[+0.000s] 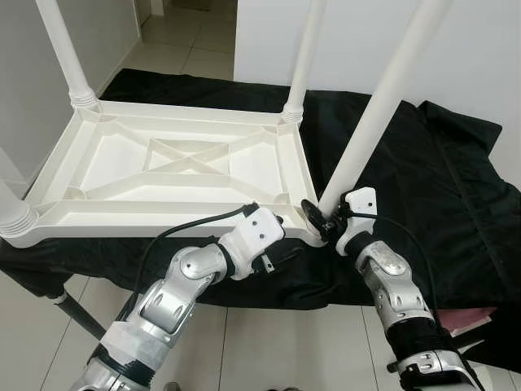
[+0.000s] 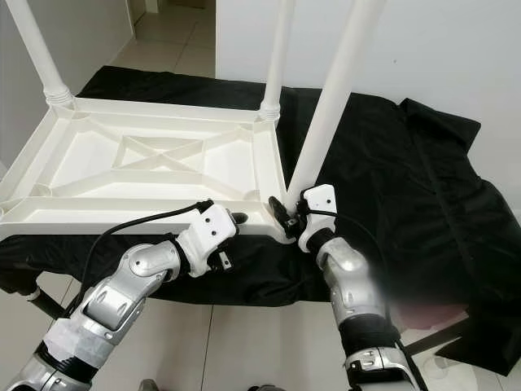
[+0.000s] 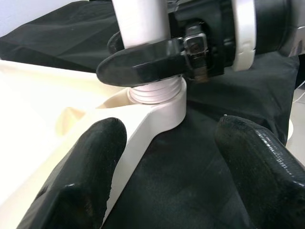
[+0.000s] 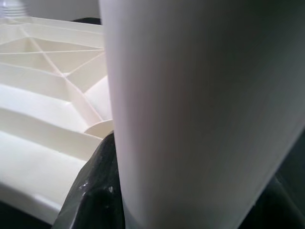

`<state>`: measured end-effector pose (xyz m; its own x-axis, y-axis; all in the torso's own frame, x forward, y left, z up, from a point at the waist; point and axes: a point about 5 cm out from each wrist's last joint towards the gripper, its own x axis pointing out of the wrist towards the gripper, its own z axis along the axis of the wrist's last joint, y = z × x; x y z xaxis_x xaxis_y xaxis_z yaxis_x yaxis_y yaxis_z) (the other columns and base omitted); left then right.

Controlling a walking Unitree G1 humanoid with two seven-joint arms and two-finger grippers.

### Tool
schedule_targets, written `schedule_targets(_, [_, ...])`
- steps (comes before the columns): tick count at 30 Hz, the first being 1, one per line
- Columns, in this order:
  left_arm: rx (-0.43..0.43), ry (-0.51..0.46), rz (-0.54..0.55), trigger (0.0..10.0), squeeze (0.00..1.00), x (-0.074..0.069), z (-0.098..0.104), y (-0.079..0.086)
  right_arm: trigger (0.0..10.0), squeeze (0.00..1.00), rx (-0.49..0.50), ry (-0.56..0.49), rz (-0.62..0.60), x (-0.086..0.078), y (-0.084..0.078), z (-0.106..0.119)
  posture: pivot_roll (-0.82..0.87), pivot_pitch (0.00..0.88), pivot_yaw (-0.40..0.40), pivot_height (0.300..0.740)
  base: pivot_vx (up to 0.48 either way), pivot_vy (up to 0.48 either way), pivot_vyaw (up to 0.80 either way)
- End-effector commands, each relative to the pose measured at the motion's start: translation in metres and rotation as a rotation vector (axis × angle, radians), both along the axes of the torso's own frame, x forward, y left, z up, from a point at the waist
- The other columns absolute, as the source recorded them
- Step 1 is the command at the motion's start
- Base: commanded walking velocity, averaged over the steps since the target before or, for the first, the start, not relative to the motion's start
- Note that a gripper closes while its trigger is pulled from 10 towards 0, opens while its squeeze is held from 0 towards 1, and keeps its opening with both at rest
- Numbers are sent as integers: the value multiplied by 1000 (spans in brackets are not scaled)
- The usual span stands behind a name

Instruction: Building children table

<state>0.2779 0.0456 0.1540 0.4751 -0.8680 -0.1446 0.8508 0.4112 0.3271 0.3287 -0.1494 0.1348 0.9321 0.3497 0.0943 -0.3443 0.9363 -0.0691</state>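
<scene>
Children's table (image 1: 175, 159): three legs are seated and the fourth is being fitted at the near right corner.

The white plastic tabletop is laid upside down on a black cloth (image 1: 431, 163), its ribbed underside facing up. Legs are seen standing in the far left (image 1: 65, 53), far right (image 1: 303, 61) and near left (image 1: 12, 213) corners. The fourth leg (image 1: 378, 106) is clamped near its base by the right gripper (image 1: 319, 218), its threaded end resting in the near right corner socket (image 3: 159, 102) while the leg leans away to the right. The left gripper (image 3: 178, 157) is held with its fingers apart just beside that corner, touching nothing that can be made out. By the look of it, only the straightening and tightening of this last leg remains, and then the turning of the table onto its feet.
</scene>
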Motion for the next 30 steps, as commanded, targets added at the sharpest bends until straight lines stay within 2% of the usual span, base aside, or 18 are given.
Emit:
schedule_targets(1, [8,21,-4,10000,0,-1,-4,-2,10000,0,-47,27,-70,-2,-7,-5,-6,80,-90,740,0,0,0])
schedule_targets(4, [-2,25,-7,10000,0,-2,-4,-3,10000,0,-7,50,-186,-7,1,-5,-11,86,-92,740,0,0,0])
schedule_targets(8, [-3,27,-7,10000,0,-2,-4,-3,10000,0,17,46,-226,-10,5,-4,-14,87,-87,740,0,0,0])
schedule_targets(11, [4,30,-16,10000,0,-3,-6,-3,10000,0,93,53,-384,-19,15,-7,-11,90,-84,740,0,0,0])
schedule_targets(12, [4,30,-16,10000,0,-3,-6,-3,10000,0,93,53,-384,-19,15,-7,-11,90,-84,740,0,0,0])
schedule_targets(14, [4,30,-15,10000,0,-2,-5,-3,10000,0,142,43,-482,-23,21,-6,-8,91,-83,740,0,0,0])
schedule_targets(16, [3,29,-15,10000,0,-2,-4,-3,10000,0,168,27,-513,-25,26,-4,-8,93,-83,740,0,0,0])
schedule_targets(20, [5,37,-24,10000,0,-4,-6,-4,10000,0,191,14,-461,-25,32,3,-12,93,-82,740,0,0,0])
schedule_targets(27, [5,38,-17,10000,0,-3,-5,-3,10000,0,177,28,-470,-26,28,3,-2,92,-91,740,0,0,0])
schedule_targets(28, [4,48,-7,10000,0,-3,-6,-2,10000,1000,192,24,-451,-27,29,5,1,91,-95,740,0,0,0])
schedule_targets(30, [4,51,-5,10000,0,-4,-7,-2,10000,1000,193,17,-451,-28,28,6,5,90,-98,740,0,0,0])
